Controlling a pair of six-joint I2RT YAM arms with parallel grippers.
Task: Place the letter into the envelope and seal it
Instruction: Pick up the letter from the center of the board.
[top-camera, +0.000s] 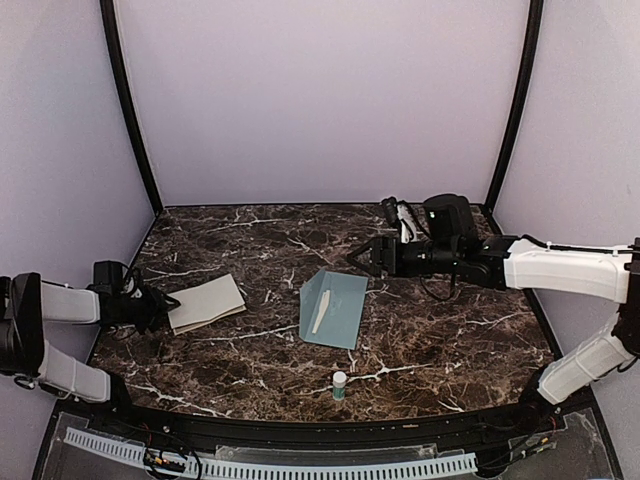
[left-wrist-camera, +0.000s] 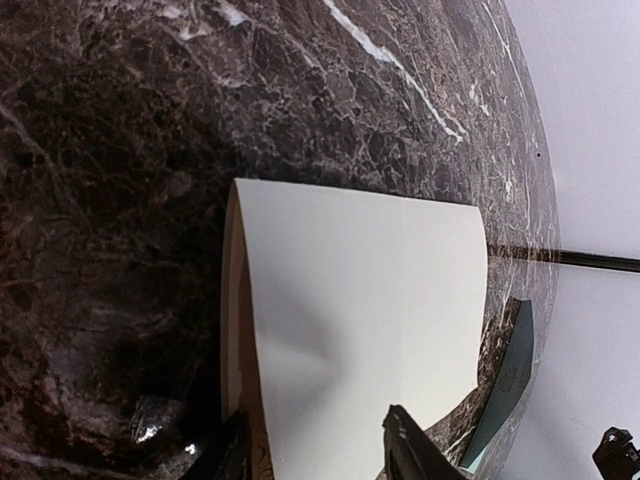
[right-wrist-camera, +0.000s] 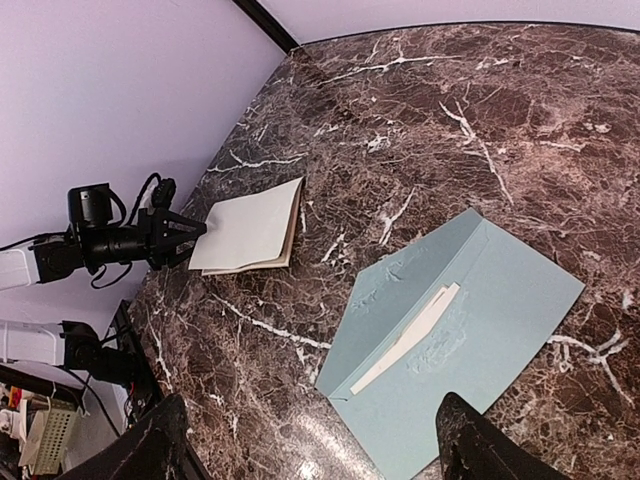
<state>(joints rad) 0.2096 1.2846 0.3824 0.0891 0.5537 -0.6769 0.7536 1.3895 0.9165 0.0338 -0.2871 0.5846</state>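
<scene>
Letter (top-camera: 207, 302): light, floppy folded sheet, pinch near edge btwn left gripper (left-wrist-camera: 315, 435) jaws, now half-open astride it; right gripper (top-camera: 360, 256) wide.

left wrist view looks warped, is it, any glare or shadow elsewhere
Left wrist: yes, the table edge bows, with soft shadow on the folded paper; right wrist: pale sheen on the marble near the envelope; top external: even, soft light.

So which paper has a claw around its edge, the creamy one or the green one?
The creamy folded letter, far left: the left gripper has a finger on either side of its edge. The green envelope lies flat mid-table, away from that gripper.
</scene>
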